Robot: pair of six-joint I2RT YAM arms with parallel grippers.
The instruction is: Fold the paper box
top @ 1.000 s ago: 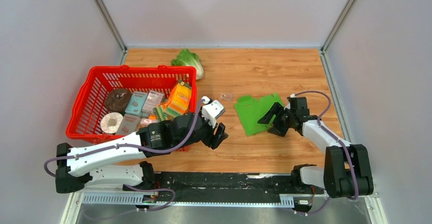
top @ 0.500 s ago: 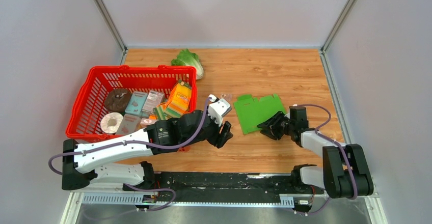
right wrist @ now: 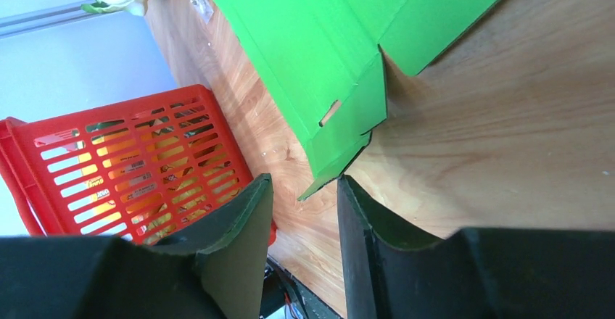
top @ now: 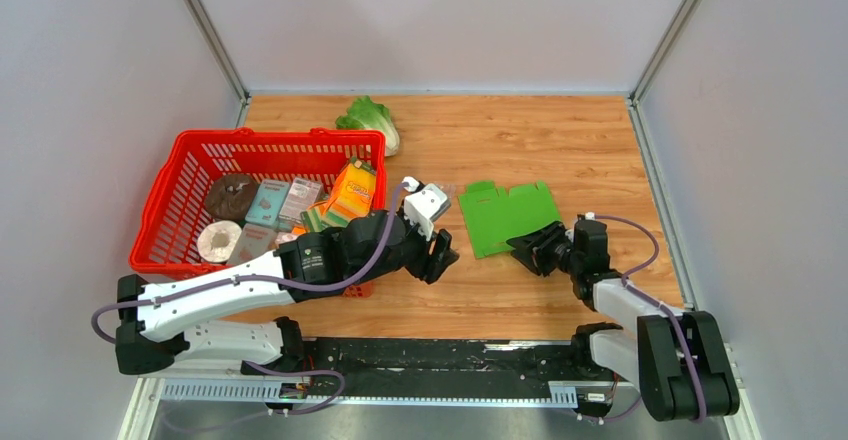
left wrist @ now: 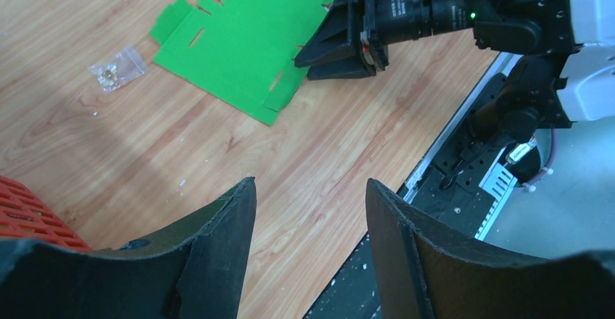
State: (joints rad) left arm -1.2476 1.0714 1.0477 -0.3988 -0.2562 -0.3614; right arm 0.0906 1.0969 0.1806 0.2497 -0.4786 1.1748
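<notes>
While the 2 fingers of the right gripper have narrowed over the last second, a gap shows between them and nothing is clamped. The near-left corner of the paper box points into that gap, slightly raised off the wood.

- Right arm has stayed low by that corner, and its gripper has turned a little. Judgement: lining up for a pinch on the corner flap; the first fold is not yet begun.
- Left gripper: fingers wide apart, empty, hovering. It has edged nearer the sheet's left side, likely to brace it.
- Box lies flat and unfolded, mid-table, between the 2 grippers.
- Small clear bag lies just beyond its far-left tabs.
- Red basket of packets, with an orange carton, sits to the left; lettuce lies behind it.

Writing: none on the green card. Packet and carton print is too small to read.
</notes>
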